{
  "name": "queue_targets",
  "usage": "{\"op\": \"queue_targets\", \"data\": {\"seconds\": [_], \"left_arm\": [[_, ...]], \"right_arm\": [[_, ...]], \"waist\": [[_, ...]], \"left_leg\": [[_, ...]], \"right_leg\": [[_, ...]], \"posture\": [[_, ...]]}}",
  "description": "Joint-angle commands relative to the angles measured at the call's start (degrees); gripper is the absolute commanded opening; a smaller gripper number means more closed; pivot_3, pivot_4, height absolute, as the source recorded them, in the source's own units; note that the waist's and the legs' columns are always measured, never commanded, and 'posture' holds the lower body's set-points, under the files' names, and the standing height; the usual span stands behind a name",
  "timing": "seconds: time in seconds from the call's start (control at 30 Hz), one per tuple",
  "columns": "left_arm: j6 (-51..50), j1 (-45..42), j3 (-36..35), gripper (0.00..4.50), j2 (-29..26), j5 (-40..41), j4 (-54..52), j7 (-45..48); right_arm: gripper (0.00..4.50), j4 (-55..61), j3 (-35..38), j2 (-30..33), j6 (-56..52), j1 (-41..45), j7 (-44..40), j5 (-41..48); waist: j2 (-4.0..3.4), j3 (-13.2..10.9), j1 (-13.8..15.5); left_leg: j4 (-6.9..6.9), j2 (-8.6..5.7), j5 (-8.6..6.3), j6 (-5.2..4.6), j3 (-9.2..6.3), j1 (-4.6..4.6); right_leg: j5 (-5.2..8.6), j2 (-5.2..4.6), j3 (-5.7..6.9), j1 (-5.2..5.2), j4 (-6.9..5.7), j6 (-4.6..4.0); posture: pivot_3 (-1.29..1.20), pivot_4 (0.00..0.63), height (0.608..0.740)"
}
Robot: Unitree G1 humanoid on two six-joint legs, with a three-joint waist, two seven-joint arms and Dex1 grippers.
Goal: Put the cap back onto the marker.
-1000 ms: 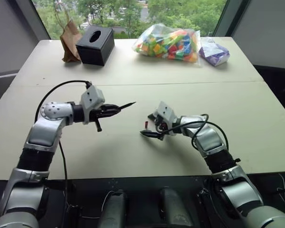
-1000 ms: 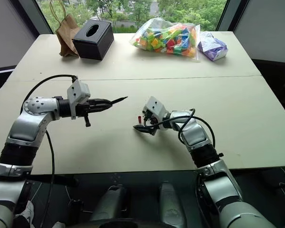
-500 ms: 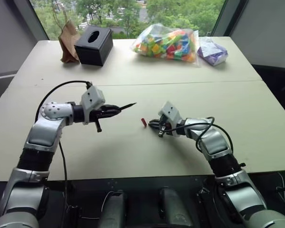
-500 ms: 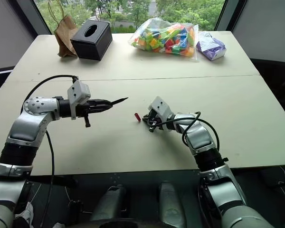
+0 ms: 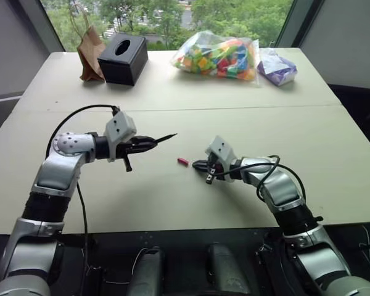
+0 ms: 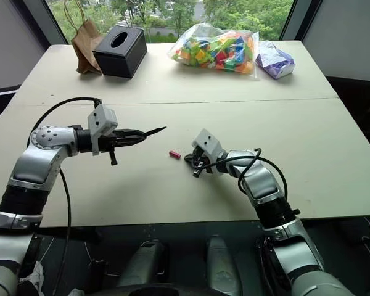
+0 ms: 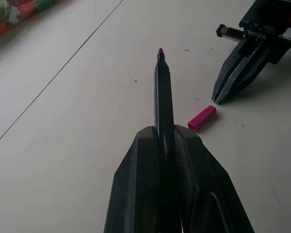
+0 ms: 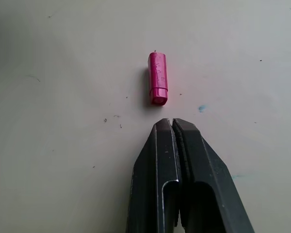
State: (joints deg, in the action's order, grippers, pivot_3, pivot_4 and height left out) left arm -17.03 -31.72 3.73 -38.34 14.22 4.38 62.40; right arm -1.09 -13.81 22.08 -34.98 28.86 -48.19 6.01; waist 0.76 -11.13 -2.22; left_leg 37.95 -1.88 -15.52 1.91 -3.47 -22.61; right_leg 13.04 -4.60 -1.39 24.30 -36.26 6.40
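Note:
My left gripper [image 5: 149, 143] is shut on the marker [image 5: 163, 138], a thin dark pen held above the table with its pointed tip aimed at the right arm. The cap [image 5: 183, 162], small and red-pink, lies on its side on the table [image 5: 172, 203], below and just beyond the marker's tip. My right gripper [image 5: 197, 164] rests low by the table, shut and empty, with its tips a short way from the cap. In the right wrist view the cap [image 8: 157, 77] lies just past the closed fingertips [image 8: 171, 124], not touching them. The left wrist view shows marker [image 7: 164, 92], cap [image 7: 202, 118] and right gripper [image 7: 218, 99].
Along the far side of the table stand a brown paper bag [image 5: 89, 52], a black tissue box [image 5: 123, 58], a clear bag of coloured blocks [image 5: 219, 57] and a purple packet [image 5: 276, 66]. A seam runs across the tabletop behind both grippers.
The right gripper was open around the upright cap, then shut without it and drew back slightly. The cap tipped over and now lies loose, a little further left. The left arm stayed still.

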Motion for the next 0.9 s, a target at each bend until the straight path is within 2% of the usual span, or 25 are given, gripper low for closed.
{"op": "queue_targets", "data": {"seconds": [0.03,0.17,0.2,0.27,0.4,0.9], "left_arm": [[0.51,-1.16,-0.37,0.00,-0.54,0.05,-0.83,0.21],[0.43,-1.02,-0.38,0.00,-0.51,0.07,-0.91,0.18],[0.42,-0.99,-0.39,0.00,-0.50,0.08,-0.91,0.15],[0.35,-0.95,-0.41,0.00,-0.46,0.11,-0.95,0.07],[0.18,-0.81,-0.40,0.00,-0.45,0.18,-1.17,0.04],[-0.56,-0.08,-1.08,0.00,-1.20,0.42,-2.34,-0.29]], "right_arm": [[0.04,5.30,0.39,1.09,-1.35,-1.73,0.31,1.19],[0.04,9.57,0.69,0.62,-3.40,-3.35,1.70,2.49],[0.28,10.18,0.78,0.19,-3.93,-3.62,2.42,2.75],[0.92,10.76,0.59,-0.39,-4.39,-3.96,3.53,2.85],[2.96,9.77,0.48,-1.96,-3.93,-3.49,6.16,2.43],[2.96,-0.19,-1.61,-7.46,1.63,-0.62,10.22,0.78]], "waist": [[0.00,0.00,0.04],[0.00,0.00,0.00],[0.00,0.00,-0.01],[0.00,0.00,-0.15],[0.00,0.00,-0.12],[0.01,0.00,-0.23]], "left_leg": [[0.00,0.00,0.00,0.00,0.00,0.00],[0.00,0.00,0.00,0.00,-0.01,0.00],[0.00,0.00,0.00,0.00,-0.01,0.00],[0.00,0.01,0.00,0.00,-0.01,0.00],[0.00,0.02,0.00,0.00,-0.01,0.00],[0.00,0.02,0.00,0.00,-0.01,0.01]], "right_leg": [[0.00,0.00,0.00,0.00,0.00,0.00],[0.00,0.00,0.00,0.00,0.00,0.00],[0.00,0.01,0.00,0.00,0.00,0.00],[0.00,0.01,0.00,0.01,0.00,0.00],[0.00,0.01,0.00,0.01,0.00,0.00],[0.00,0.02,0.00,0.01,-0.01,0.00]], "posture": [[0.00,0.150,0.740],[0.00,0.150,0.740],[0.00,0.150,0.740],[0.00,0.150,0.740],[0.00,0.150,0.740],[0.00,0.150,0.740]]}}
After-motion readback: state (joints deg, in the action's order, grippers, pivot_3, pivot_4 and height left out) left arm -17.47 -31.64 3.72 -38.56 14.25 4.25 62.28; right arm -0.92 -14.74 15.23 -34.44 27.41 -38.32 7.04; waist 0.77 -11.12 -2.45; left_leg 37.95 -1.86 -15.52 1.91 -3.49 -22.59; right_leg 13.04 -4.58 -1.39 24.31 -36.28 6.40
